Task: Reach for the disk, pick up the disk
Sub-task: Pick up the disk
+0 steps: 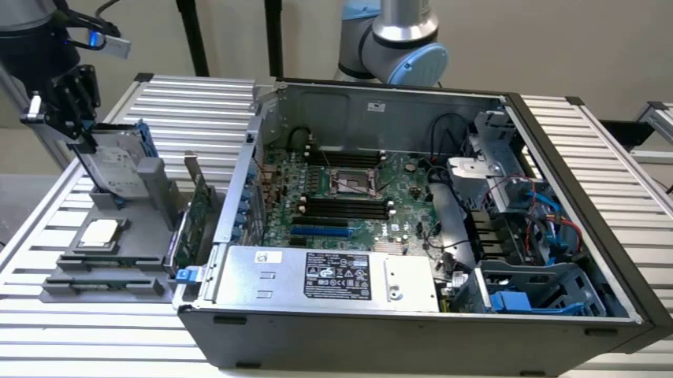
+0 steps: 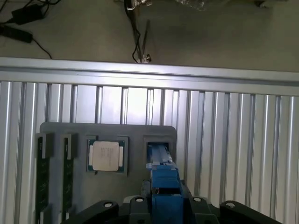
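My gripper [image 2: 164, 207] is clamped on the blue-framed disk [image 2: 163, 179], which stands upright in a slot of the grey holder [image 2: 135, 135] beside the processor chip [image 2: 106, 155]. The exterior view adds the open computer's black label [image 1: 338, 276], its print unreadable.

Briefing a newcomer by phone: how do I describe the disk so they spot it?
On the exterior view's left, beside the open computer case, sits a grey tray. The disk stands on edge at its far end, under the gripper. It is silver-grey with a bright blue frame, unlike the small square chip lying flat nearby.
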